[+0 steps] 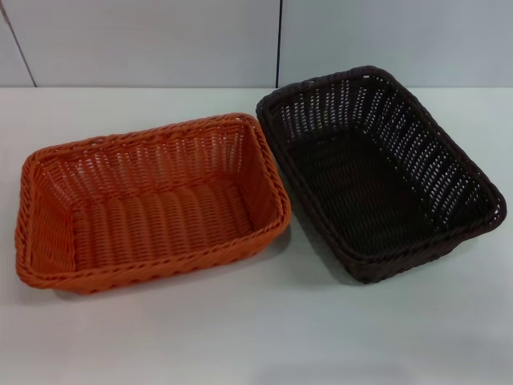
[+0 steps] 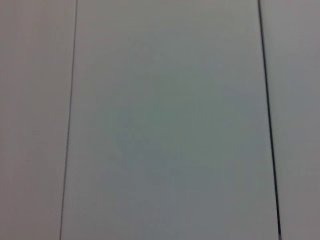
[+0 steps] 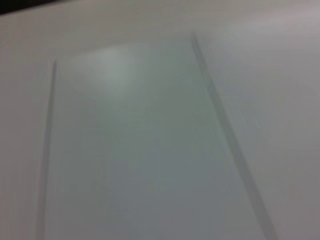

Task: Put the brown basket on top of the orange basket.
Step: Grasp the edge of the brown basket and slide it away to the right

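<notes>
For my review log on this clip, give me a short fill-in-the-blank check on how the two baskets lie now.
1. The orange basket sits on the robot's ____ side of the brown basket.
2. Both baskets rest on the white ____, mouths upward.
3. Each basket holds ____ inside.
4. The number of end effectors visible in the head view is ____.

Missing words: left; table; nothing; zero

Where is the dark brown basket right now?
In the head view, the brown basket sits on the white table, on the robot's right, close beside the orange basket.
</notes>
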